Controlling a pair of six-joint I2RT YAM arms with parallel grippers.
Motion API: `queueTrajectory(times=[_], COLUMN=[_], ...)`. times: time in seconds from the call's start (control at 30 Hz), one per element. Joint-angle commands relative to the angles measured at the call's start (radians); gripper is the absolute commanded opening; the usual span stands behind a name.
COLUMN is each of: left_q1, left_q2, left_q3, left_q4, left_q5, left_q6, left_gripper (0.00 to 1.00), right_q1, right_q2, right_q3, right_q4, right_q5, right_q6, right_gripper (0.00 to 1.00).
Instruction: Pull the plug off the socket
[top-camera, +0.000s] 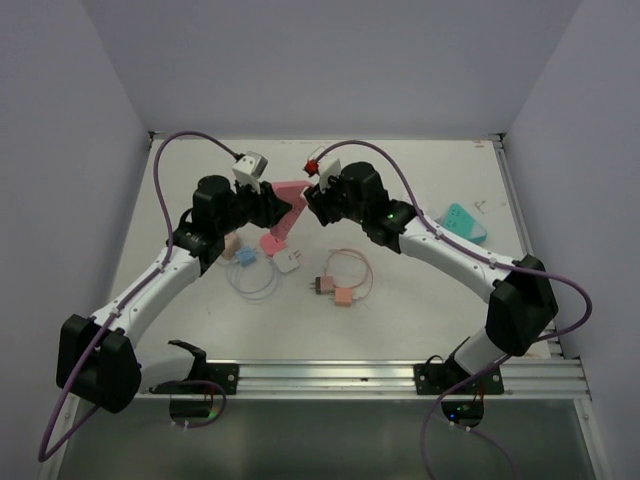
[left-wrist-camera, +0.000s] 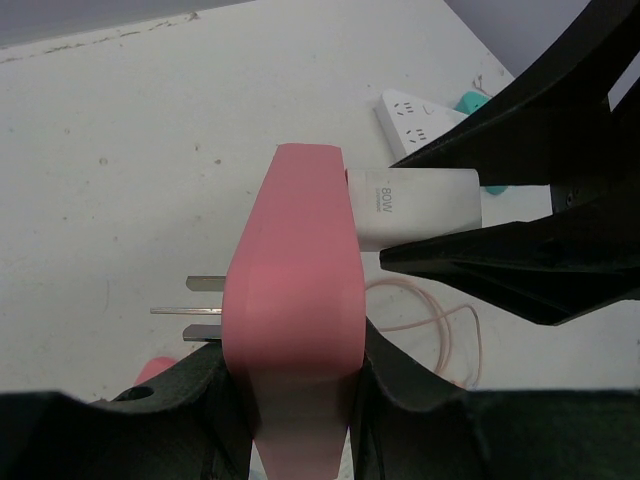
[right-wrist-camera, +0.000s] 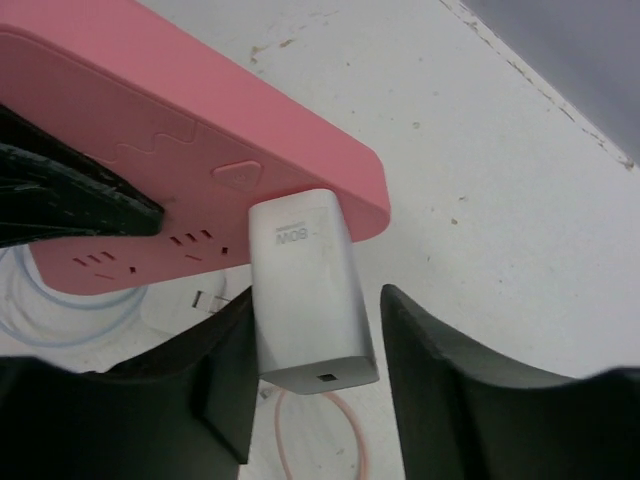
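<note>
Status: plug not yet out.

- The pink socket strip (top-camera: 285, 215) is raised off the counter (top-camera: 420, 310), at the middle of the far half, between the two arms.
- The left gripper (left-wrist-camera: 295, 365) has its jaws closed on one end of the strip, one finger on the outlet face and one on the back. This hold is what carries the strip.
- The white plug (right-wrist-camera: 310, 290), a block charger, sits in an outlet near the strip's upper end. Its body is flush against the pink face and no prong shows between them. It is judged fully seated.
- The right gripper (right-wrist-camera: 315, 305) has its jaws straddling the plug body. In the right wrist view one finger (right-wrist-camera: 215, 370) lies against the plug, while a sliver of counter shows between the plug and the other finger (right-wrist-camera: 470, 400). The jaws are not yet clamped.

Done: strip secured and lifted, right jaws placed around the plug.
Left: close the right jaws, then draw the plug straight off the strip face while the left arm braces.

Holders: no bin or tray is in view. Of the strip's outlets that show, one holds the plug and the slotted ones beside it are empty.

On the counter below lie loose adapters (top-camera: 288, 262) and a pink cable (top-camera: 350, 270). Far right are a white power strip (left-wrist-camera: 415, 115) and a teal item (top-camera: 465, 222).
</note>
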Motion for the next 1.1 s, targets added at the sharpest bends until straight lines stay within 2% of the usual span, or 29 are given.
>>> queueTrajectory(times=[0.0,0.07,0.13,0.17,0.23,0.27,0.33,0.47,0.67,0.9,1.0,1.07], left_q1=[-0.002,-0.002,-0.002,-0.002,-0.002,-0.002,-0.002,-0.002,-0.002,0.001,0.001,0.001], left_q2=[-0.010,-0.011,-0.011,-0.011,-0.010,-0.002,0.005,0.028,0.038,0.007,-0.005,-0.007], left_q3=[0.065,0.067,0.068,0.068,0.078,0.082,0.101,0.130,0.148,0.133,0.125,0.124], left_q4=[0.090,0.086,0.079,0.075,0.050,0.023,-0.012,-0.107,-0.158,-0.135,-0.117,-0.114], left_q5=[0.013,0.005,-0.024,-0.038,-0.095,-0.122,-0.228,-0.435,-0.593,-0.589,-0.564,-0.555], left_q6=[0.022,0.025,0.025,0.025,0.027,0.028,0.030,0.030,0.036,0.044,0.042,0.039], left_gripper=[0.00,0.00,0.00,0.00,0.00,0.00,0.00,0.00,0.00,0.00,0.00,0.00], right_q1=[0.004,0.006,0.008,0.008,0.006,0.006,0.006,0.012,0.031,0.032,0.032,0.037], right_q2=[0.008,-0.002,-0.017,-0.027,-0.054,-0.062,-0.090,-0.133,-0.197,-0.242,-0.228,-0.220], right_q3=[0.059,0.053,0.041,0.027,0.012,0.007,-0.011,-0.039,-0.082,-0.140,-0.190,-0.258], right_q4=[-0.020,-0.035,-0.040,-0.048,-0.062,-0.083,-0.100,-0.149,-0.187,-0.175,-0.123,-0.024], right_q5=[-0.006,-0.006,-0.006,-0.004,0.010,0.013,0.022,0.030,0.053,-0.007,-0.154,-0.234], right_q6=[-0.046,-0.060,-0.072,-0.078,-0.086,-0.090,-0.102,-0.112,-0.099,0.015,0.194,0.277], right_gripper=[0.47,0.33,0.24,0.17,0.11,0.05,0.00,0.00,0.00,0.00,0.00,0.00])
